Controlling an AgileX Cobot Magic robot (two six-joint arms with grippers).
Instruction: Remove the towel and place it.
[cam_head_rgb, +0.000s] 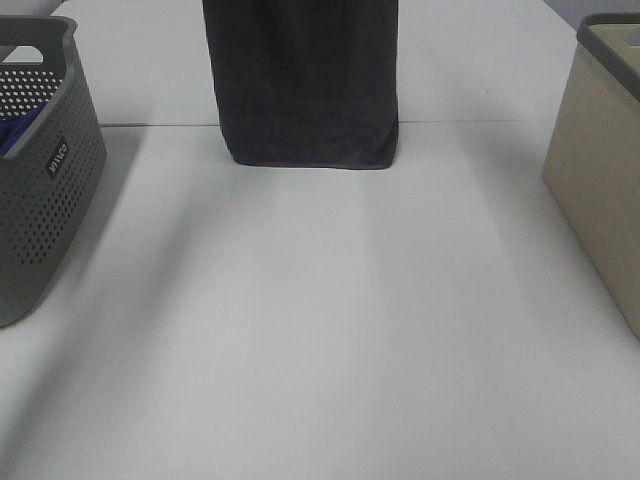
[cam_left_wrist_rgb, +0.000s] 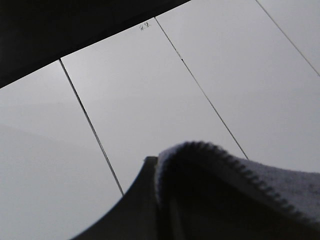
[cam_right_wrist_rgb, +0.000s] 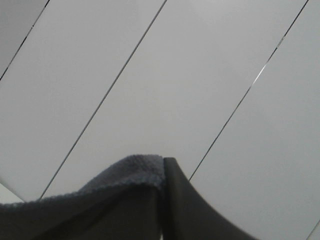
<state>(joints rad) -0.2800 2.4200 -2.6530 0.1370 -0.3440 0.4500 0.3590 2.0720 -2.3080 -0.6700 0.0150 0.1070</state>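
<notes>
A: Table (cam_head_rgb: 320, 360) up front, then left to right: grey basket (cam_head_rgb: 45, 200) with blue cloth (cam_head_rgb: 8, 135), towel (cam_head_rgb: 305, 90) hanging mid-back, beige basket (cam_head_rgb: 600, 170). Both baskets are well apart from it.
B: Grip?
A: Both clamped on the towel edge: left gripper (cam_left_wrist_rgb: 159, 192), right gripper (cam_right_wrist_rgb: 162, 185). Hem is low over the table; contact unclear.
B: So lifted, mid-carry, I'd say. Next?
A: Placing, probably. Move both together, keep the top edge taut, lower hem-first onto the spot, then release. Target not evident.

I worked in what looked like a test lab: a plain white surface (cam_head_rgb: 320, 340), a perforated grey laundry basket (cam_head_rgb: 45, 190), a beige bin (cam_head_rgb: 600, 190).
</notes>
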